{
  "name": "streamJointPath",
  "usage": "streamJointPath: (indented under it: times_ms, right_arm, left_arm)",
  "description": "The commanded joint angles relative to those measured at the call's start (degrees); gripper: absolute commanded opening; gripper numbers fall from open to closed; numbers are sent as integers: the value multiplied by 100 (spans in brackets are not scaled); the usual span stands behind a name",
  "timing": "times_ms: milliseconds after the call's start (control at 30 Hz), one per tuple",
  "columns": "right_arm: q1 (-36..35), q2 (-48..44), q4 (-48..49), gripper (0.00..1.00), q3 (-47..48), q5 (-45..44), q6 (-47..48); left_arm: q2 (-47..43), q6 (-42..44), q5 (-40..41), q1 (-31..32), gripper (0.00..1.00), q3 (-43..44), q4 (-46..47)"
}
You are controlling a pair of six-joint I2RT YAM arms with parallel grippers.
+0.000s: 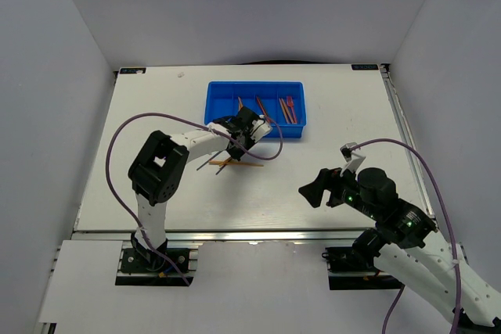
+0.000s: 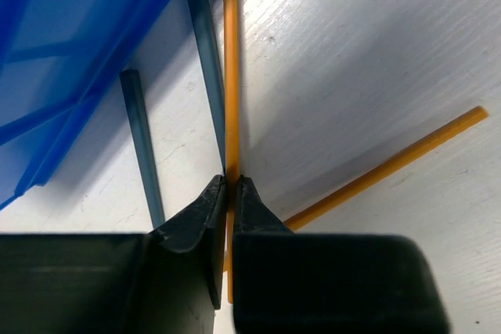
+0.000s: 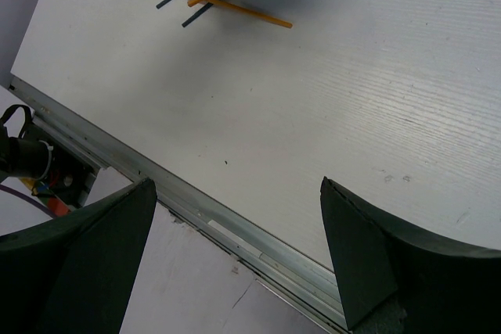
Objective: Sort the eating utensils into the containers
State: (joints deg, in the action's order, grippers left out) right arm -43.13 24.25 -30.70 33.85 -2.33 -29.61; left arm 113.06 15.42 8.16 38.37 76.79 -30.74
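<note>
Now we have the left gripper (image 2: pixel 231 185) pinched tight on an orange stick (image 2: pixel 231 52), just outside the near wall of the blue tray (image 2: pixel 55 44). One dark blue stick (image 2: pixel 205 44) lies right against the held stick on the tray side, and another dark blue stick (image 2: pixel 143 146) lies nearer the tray. A second orange stick (image 2: pixel 391 163) lies on the side away from the tray. To do this well, we judge, we should lift straight up before swinging over the tray wall. That way the neighbours are not dragged along, and we can let go low inside one compartment. The right gripper (image 3: pixel 236 201) hangs with its fingers spread, well apart from the tray and holding nothing.
</note>
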Motion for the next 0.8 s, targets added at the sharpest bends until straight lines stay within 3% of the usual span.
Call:
streamJointPath:
  times_ms: [0,33,233,267,600,733,767]
  right_arm:
    - [7,27,29,89,52,66,-1]
    - [-2,27,29,89,52,66,-1]
    - [7,53,20,89,61,39,-1]
    - [-2,62,29,89,61,31,-1]
    - [-2,124,55,89,105,-31,7]
    - [-2,133,46,89,105,-31,7]
    - [7,133,38,89,105,-31,16]
  left_arm:
    - [-266,-39,141,4,12,160,156]
    - [-284,-48,194,13,7,178,156]
    - [-731,-57,230,135,5,309,-62]
    - [-784,-48,203,170,0,353,-177]
    - [-1329,-48,-17,206,0,732,-1223]
    - [-1716,-214,456,215,0,714,-637]
    - [-1804,-293,1093,206,0,645,-356]
